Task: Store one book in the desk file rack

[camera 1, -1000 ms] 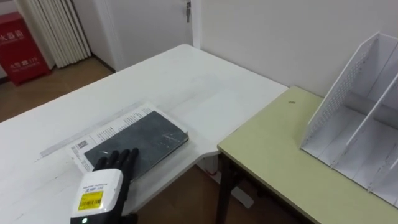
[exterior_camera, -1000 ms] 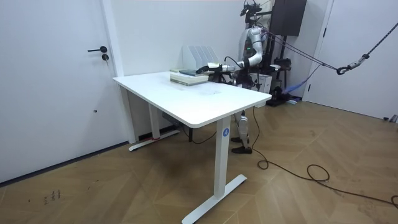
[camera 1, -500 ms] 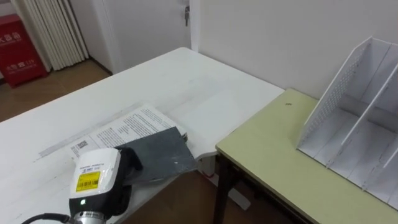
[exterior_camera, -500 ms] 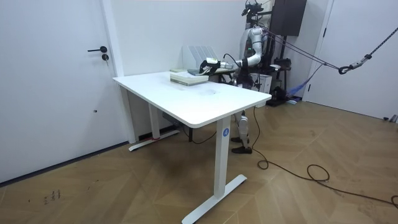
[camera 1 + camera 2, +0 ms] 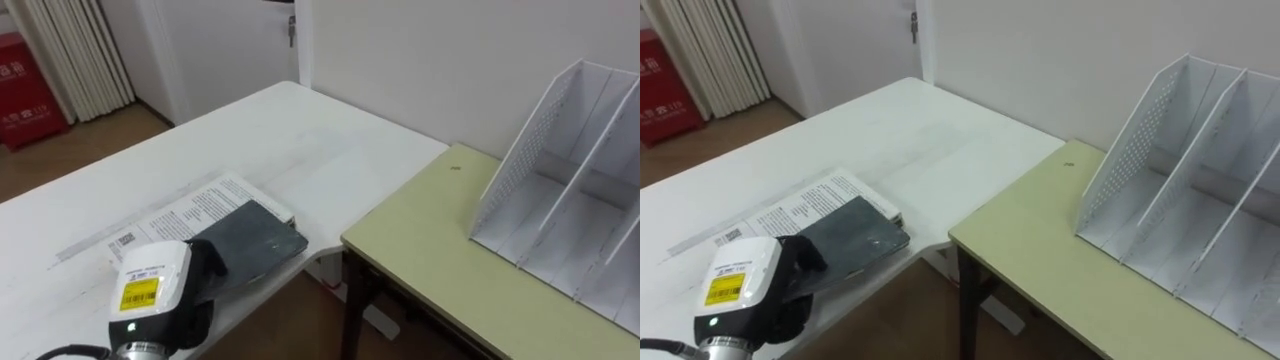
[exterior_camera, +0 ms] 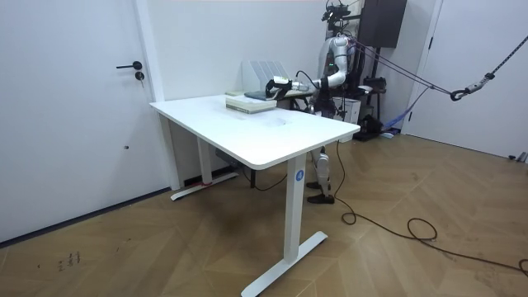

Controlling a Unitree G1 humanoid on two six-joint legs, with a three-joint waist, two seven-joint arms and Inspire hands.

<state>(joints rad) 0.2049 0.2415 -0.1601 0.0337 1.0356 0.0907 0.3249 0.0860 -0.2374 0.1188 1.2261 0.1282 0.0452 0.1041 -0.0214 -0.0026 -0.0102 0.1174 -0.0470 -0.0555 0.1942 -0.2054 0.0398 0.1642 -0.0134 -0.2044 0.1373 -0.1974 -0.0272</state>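
A dark grey book (image 5: 255, 243) lies on a white printed book (image 5: 195, 208) near the front edge of the white table (image 5: 290, 130). It is turned askew, and one corner reaches the table's edge. My left hand (image 5: 205, 265) is at the dark book's near end with its fingers curled on that end. The white file rack (image 5: 560, 180), with upright dividers and perforated sides, stands at the right on the olive-green desk (image 5: 430, 250). In the room view I stand behind the table, my left hand (image 6: 272, 85) reaching out to the books (image 6: 247, 101) in front of the rack (image 6: 262, 73).
The white table and the green desk stand edge to edge, with a dark desk leg below. A red cabinet (image 5: 18, 85) and a pale curtain (image 5: 85, 50) stand at the far left by a white door (image 5: 230, 40). A wall runs behind both desks.
My left hand went from lying flat on the dark book to curling on its near end. The book slid and turned toward the table edge, uncovering the printed book. The view shifted slightly.
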